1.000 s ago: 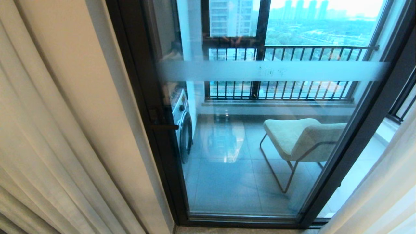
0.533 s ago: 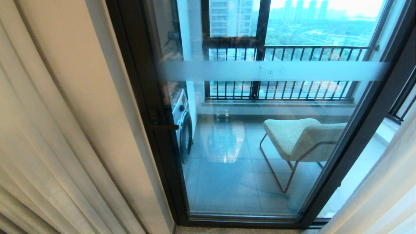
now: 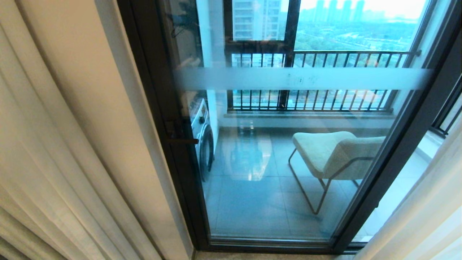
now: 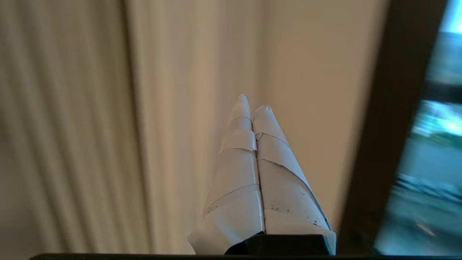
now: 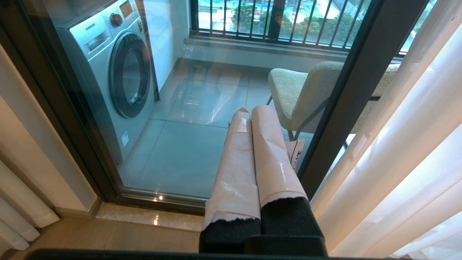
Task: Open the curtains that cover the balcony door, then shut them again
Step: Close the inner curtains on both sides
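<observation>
The balcony door (image 3: 288, 173) stands uncovered, its dark frame (image 3: 169, 144) and frosted band in plain sight. Beige curtains (image 3: 43, 162) hang gathered at its left, and a thin white sheer (image 3: 426, 216) hangs at its right. Neither arm shows in the head view. My left gripper (image 4: 252, 103) is shut and empty. It points at the bare wall strip (image 4: 310, 90) between the curtain folds (image 4: 72, 126) and the door frame (image 4: 389, 126), touching no fabric. My right gripper (image 5: 251, 109) is shut and empty. It hangs before the door's lower glass, beside the sheer (image 5: 408, 144).
Behind the glass stand a washing machine (image 5: 115, 68) at the left and a cream chair (image 3: 335, 155) on thin metal legs. A window with black railing bars (image 3: 317, 97) closes the balcony's far side. A stone sill (image 5: 144, 216) runs along the door's foot.
A dim reflection in the upper left of the door glass has moved upward. Curtains, door and the rest of the head view are unchanged.
</observation>
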Robot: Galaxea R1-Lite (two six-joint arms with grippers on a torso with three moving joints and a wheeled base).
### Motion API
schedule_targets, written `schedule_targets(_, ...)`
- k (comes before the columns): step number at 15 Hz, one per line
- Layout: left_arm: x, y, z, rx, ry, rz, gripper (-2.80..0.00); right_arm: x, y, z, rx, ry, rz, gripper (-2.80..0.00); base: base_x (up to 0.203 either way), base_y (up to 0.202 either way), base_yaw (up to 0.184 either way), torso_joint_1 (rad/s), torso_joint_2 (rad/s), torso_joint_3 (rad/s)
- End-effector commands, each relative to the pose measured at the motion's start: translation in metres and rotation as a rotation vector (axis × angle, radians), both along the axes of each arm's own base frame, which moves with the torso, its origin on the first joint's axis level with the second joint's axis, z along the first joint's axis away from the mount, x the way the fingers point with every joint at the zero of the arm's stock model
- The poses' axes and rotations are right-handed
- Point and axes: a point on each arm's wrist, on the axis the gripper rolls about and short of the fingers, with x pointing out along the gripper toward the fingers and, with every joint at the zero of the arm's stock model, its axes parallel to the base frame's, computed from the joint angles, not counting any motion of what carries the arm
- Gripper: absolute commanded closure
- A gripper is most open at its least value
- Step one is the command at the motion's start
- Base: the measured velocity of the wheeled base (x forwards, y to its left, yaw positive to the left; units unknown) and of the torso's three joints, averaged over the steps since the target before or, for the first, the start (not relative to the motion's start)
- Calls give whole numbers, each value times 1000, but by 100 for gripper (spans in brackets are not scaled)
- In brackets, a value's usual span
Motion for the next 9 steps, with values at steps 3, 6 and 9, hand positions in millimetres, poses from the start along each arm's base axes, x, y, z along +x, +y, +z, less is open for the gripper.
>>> schedule_targets(3,56,31,11,-21,45,186,0,0,0,0,-1,2,1,0,0,0,0,0,0,0)
schedule_targets(6,91,59,6,-34,82,253,0,0,0,0,-1,2,1,0,0,0,0,0,0,0)
schedule_targets(9,118,82,10,-34,74,276,0,0,0,0,-1,1,1,0,0,0,0,0,0,0)
